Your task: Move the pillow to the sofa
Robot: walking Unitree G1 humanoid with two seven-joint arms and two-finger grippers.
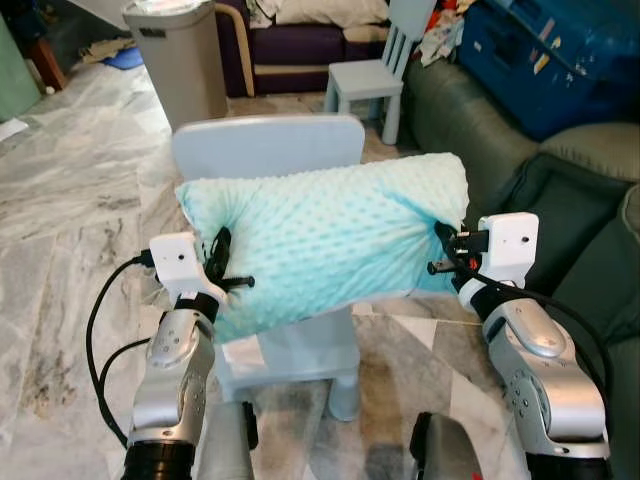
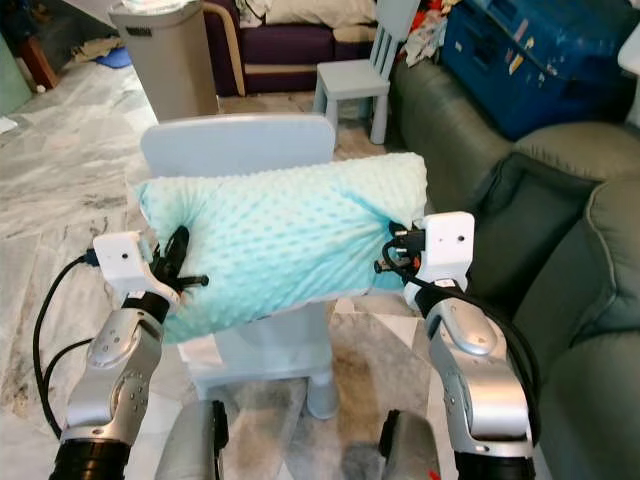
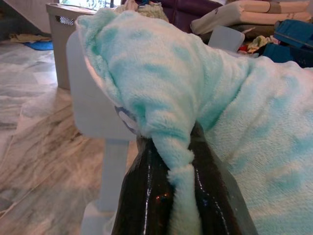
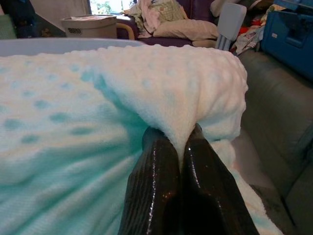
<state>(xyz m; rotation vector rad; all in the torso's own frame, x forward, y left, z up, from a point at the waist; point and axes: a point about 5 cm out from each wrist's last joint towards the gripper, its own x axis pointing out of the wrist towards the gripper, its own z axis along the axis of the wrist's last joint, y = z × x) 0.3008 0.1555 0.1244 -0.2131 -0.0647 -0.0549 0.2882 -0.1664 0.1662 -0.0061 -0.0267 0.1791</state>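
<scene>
I see the left pincer [image 1: 222, 262] and right pincer [image 1: 447, 250] each pinching an end of the mint pillow [image 1: 325, 240], over a small chair [image 1: 268, 150], sofa [image 1: 560, 215] right.

A lived-in home living room. Evidence: marbled tile floor [image 1: 60, 200], dark green sofa [image 1: 560, 190] along the right side, purple couch [image 1: 300, 45] at the back heaped with cushions, and two pale blue child's chairs [image 1: 370, 80]. A grey lidded bin [image 1: 180, 55] and a blue crate [image 1: 560, 55] on the sofa complete the domestic clutter.
</scene>
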